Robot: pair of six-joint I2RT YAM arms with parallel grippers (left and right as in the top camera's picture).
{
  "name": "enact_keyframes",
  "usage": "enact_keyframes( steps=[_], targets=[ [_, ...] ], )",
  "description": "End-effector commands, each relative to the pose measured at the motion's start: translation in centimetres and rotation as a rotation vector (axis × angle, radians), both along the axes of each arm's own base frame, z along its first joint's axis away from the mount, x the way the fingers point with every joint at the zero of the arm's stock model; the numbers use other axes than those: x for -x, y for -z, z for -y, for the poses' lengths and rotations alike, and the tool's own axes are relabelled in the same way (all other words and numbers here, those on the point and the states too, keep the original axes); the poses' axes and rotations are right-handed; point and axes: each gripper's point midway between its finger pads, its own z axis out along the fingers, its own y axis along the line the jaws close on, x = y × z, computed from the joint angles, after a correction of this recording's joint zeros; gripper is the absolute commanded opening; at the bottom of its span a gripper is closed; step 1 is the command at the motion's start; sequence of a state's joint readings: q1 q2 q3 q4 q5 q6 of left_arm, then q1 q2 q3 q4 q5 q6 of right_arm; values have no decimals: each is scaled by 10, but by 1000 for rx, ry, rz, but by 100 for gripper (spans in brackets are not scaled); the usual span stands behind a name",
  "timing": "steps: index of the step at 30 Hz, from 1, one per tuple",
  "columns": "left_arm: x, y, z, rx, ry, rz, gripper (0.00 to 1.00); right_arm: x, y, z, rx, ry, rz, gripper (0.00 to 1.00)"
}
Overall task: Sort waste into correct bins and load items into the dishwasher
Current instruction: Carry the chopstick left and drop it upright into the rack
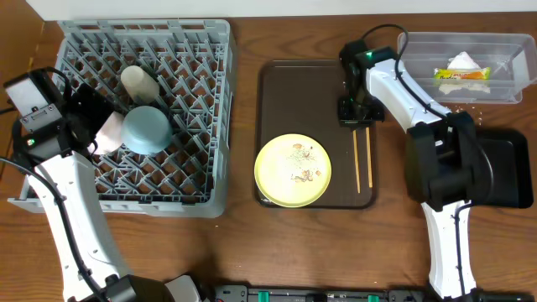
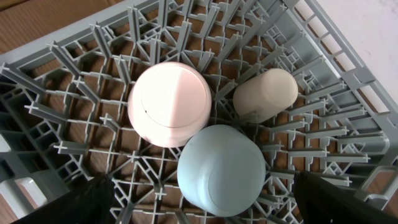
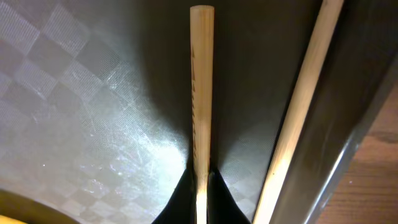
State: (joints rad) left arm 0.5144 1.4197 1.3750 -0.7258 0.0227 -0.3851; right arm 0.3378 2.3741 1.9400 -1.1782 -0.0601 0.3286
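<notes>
The grey dishwasher rack (image 1: 201,50) holds a white cup (image 1: 138,81), a light blue bowl (image 1: 147,128) and a white bowl (image 2: 169,102), both bowls upside down. My left gripper (image 1: 99,126) hovers over the rack, open, its dark fingers (image 2: 87,202) wide apart on either side of the blue bowl (image 2: 221,168). My right gripper (image 3: 201,186) is shut on one wooden chopstick (image 3: 201,93) lying on the brown tray (image 1: 277,84). The second chopstick (image 3: 298,118) lies next to it along the tray's rim. The pale yellow plate (image 1: 293,170) carries food crumbs (image 1: 300,164).
At the back right, the clear tub (image 1: 503,50) contains the white napkin (image 1: 464,61) and the green-and-yellow wrapper (image 1: 460,75). The black tray (image 1: 508,172) lies to the right, partly hidden by my right arm. The rack's tall pegs surround the dishes.
</notes>
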Motion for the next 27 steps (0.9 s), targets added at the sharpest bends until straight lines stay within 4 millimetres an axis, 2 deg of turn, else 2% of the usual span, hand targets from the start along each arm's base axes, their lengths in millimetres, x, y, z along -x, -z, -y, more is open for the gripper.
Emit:
enact_keyframes(
  steps=[1,11,15,21,24,27],
  targets=[
    [0,0,-2,-9,-3,-5,93,-8,-10,-3,-17,-1,16,1],
    [0,0,-2,-9,-3,-5,93,-57,-100,5,-64,-12,202,1],
    [0,0,-2,-9,-3,-5,93,-75,-130,22,-44,20,290,1],
    [0,0,-2,-9,-3,-5,93,-88,-158,52,-91,107,339,1],
    [0,0,-2,-9,-2,-5,93,-90,-164,49,-206,115,329,1],
    [0,0,-2,-9,-3,-5,93,-90,-172,34,-340,64,326,1]
  ],
)
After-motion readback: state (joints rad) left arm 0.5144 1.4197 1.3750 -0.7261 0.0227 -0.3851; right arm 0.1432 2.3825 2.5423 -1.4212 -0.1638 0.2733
